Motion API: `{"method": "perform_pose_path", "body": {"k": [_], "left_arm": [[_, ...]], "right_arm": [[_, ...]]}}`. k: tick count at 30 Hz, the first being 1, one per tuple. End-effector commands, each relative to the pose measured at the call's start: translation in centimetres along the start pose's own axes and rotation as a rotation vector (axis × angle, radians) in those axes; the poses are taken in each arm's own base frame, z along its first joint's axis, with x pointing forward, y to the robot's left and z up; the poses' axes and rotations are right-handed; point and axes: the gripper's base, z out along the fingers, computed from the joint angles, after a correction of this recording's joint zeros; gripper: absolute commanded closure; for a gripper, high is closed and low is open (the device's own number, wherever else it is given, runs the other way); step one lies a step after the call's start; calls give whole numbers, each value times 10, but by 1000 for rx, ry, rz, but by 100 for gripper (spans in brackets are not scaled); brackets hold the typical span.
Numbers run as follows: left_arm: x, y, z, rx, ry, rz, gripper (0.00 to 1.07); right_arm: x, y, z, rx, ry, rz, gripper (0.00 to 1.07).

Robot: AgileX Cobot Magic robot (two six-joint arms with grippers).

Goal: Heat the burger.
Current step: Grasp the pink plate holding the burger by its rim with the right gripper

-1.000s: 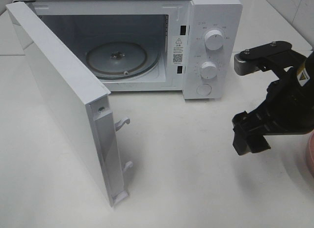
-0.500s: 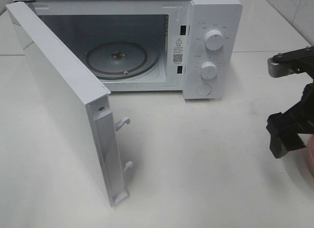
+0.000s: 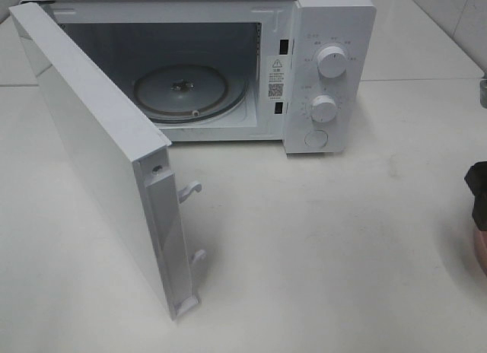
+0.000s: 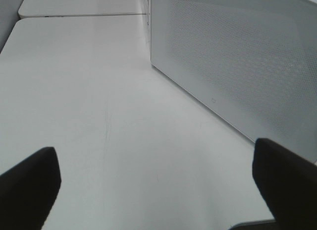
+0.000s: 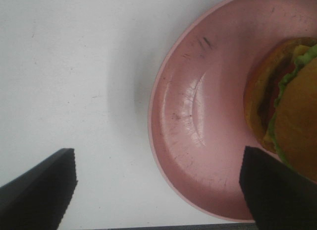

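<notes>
The burger, golden bun with green lettuce and red tomato, sits on a pink plate in the right wrist view. My right gripper hangs open above the plate's edge, one finger over the white table, the other over the plate beside the burger. In the high view only a dark bit of the right gripper and a sliver of the plate show at the right edge. My left gripper is open over bare table beside the microwave door.
The white microwave stands at the back with its door swung wide open toward the front left. Its glass turntable is bare. White table lies between the microwave and the plate.
My right arm has moved right, almost out of the high view, toward the plate. The microwave and its door have not moved.
</notes>
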Motion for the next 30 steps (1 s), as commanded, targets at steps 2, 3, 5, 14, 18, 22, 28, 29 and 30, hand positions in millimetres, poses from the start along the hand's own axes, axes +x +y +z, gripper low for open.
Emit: {"method": "perform_pose_path", "body": {"k": [2,3,5,14,18,22,28,29,30], "left_arm": [[0,0,-1,4,-3,-6,9],[0,0,-1,4,-3,-6,9],[0,0,-1,4,-3,-6,9],[0,0,-1,4,-3,-6,9],[0,0,-1,4,-3,-6,9],[0,0,-1,4,-3,-6,9],[0,0,-1,4,-3,-6,9],[0,0,-1,4,-3,-6,9],[0,0,-1,4,-3,-6,9]], "right_arm": [[-5,-7,7,2,-5,20,21],[-5,-7,9,2,-4,24,21],[-7,-8,12,1,0,25,21],[-15,-4,34,-4,44,23,23],[-17,-6,43,4,65,33,23],[-16,-6,58,18,79,35,24],[-10,-9,75,11,89,67,25],[-9,-10,78,9,91,75,26],[-8,-9,83,7,94,83,26]]}}
